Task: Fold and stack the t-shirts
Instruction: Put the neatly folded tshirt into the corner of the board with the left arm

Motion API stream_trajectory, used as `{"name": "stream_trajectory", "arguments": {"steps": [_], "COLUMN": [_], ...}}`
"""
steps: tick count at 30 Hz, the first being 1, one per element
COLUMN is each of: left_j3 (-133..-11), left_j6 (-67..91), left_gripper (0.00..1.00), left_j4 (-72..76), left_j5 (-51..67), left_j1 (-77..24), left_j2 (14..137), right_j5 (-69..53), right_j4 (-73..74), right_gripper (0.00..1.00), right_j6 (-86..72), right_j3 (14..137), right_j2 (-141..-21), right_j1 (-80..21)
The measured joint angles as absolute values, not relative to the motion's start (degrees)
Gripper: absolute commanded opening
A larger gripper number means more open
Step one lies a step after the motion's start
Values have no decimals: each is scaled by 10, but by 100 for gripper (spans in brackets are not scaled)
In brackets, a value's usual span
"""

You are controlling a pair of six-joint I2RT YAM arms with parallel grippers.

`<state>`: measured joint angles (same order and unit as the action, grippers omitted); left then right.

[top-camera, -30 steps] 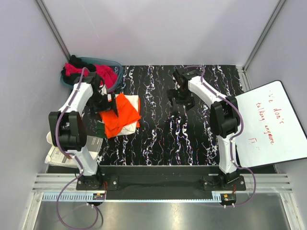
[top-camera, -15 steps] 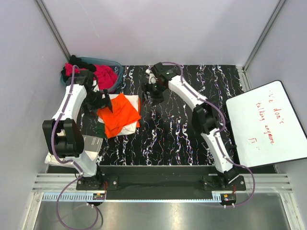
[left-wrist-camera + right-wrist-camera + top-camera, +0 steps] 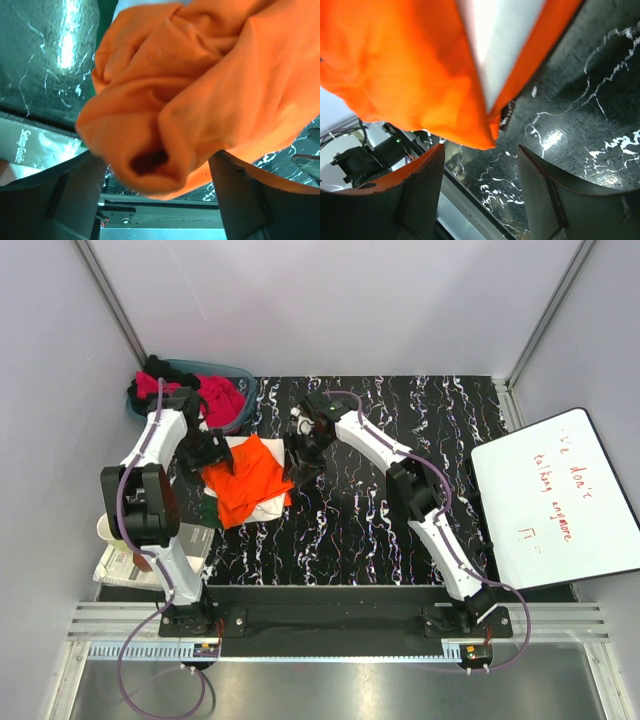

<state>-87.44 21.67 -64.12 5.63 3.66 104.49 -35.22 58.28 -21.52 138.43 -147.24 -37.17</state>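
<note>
Orange shirt (image 3: pixel 250 480) is sitting rumpled on the folded white one (image 3: pixel 272 508), left side of the desk (image 3: pixel 450 400). Left claw (image 3: pixel 206 451) and right claw (image 3: pixel 300 464) are hanging spread at its edges. Pink shirt (image 3: pixel 222 395) and black shirt (image 3: pixel 155 366) are waiting in the basket (image 3: pixel 236 371).

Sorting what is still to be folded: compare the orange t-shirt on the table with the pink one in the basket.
Place: the orange t-shirt lies on the black table over a white shirt; the pink t-shirt sits in the teal basket.
Shape: the orange t-shirt is spread fairly flat; the pink t-shirt is bunched in a heap.
Colour: bright orange against magenta-pink.
Both are plain soft cloth.
</note>
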Motion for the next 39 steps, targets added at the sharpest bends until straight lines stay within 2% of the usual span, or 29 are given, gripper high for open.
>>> {"name": "stream_trajectory", "arguments": {"steps": [4,5,6,7,8,10,13,14,19,24,27,39], "left_j3": [-874,-874,-874,-874,-874,-876,-881,-882,-884,-884,-884,-884], "left_j6": [225,226,228,232,234,238,240,240,240,240,240,240], "left_gripper": [72,59,53,45,33,25,18,16,15,15,15,14], "left_j4": [-626,-623,-620,-616,-614,-609,-606,-606,-605,-604,-603,-602], "left_j5": [57,57,57,57,58,61,62,62,63,64,64,65], "left_j1": [37,37,37,37,37,36,37,37,37,37,37,37], "left_j2": [1061,1065,1068,1071,1075,1080,1084,1084,1086,1087,1088,1093], "right_j5": [-353,-355,-357,-358,-360,-364,-371,-372,-373,-374,-375,-390], "right_j4": [586,586,586,585,585,585,583,582,581,581,581,556], "right_gripper": [60,58,53,42,38,29,28,31,37,58,64,62], "right_j6": [-217,-218,-219,-220,-220,-220,-218,-217,-216,-216,-213,-215], "right_j3": [1364,1363,1363,1363,1363,1362,1356,1353,1334,1332,1330,1316], "right_j2": [-1472,-1472,-1472,-1472,-1472,-1472,-1472,-1472,-1472,-1472,-1472,-1448], "right_j1": [-372,-372,-372,-372,-372,-372,-372,-372,-372,-372,-372,-372]}}
